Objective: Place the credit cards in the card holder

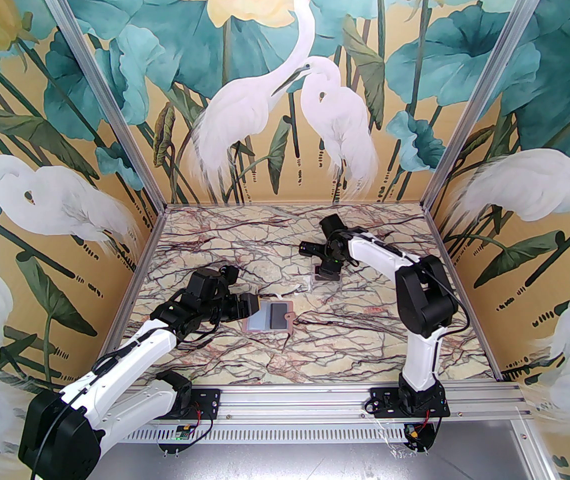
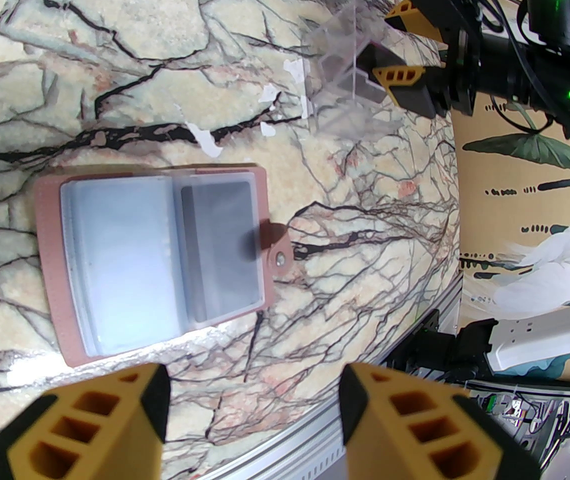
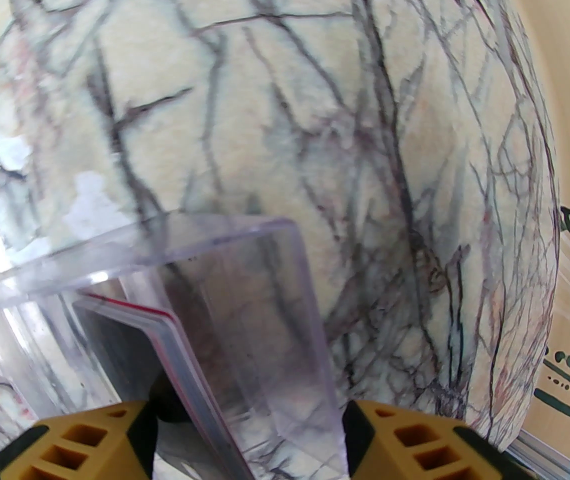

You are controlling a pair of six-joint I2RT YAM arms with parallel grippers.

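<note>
The card holder lay open and flat on the marble-patterned table, near the middle and a little toward the left arm's side. Its dusty-pink cover framed two pale grey-blue clear sleeves. The sleeve nearer the snap tab held one dark card; the other sleeve looked pale and unfilled. The tab stuck out past the cover's edge, its round stud facing up.

The left gripper hovered just beside the holder, at the edge away from the tab. Its yellow fingers stood apart with only the table between them, so it was open and held nothing.

Further back, toward the right, stood the small clear plastic box, well apart from the holder. The remaining credit cards stood on edge inside it as a thin stack leaning against one wall, with dark faces and one red edge showing at the top. Seen through the plastic, their faces were too dim to read any lettering.

The right gripper was lowered over the box. Its jaws were spread, with one finger on the stack's side and the other outside the box wall. Both the stack and that wall sat in the gap, and nothing looked pinched. Whether either pad touched the plastic could not be told.
</note>
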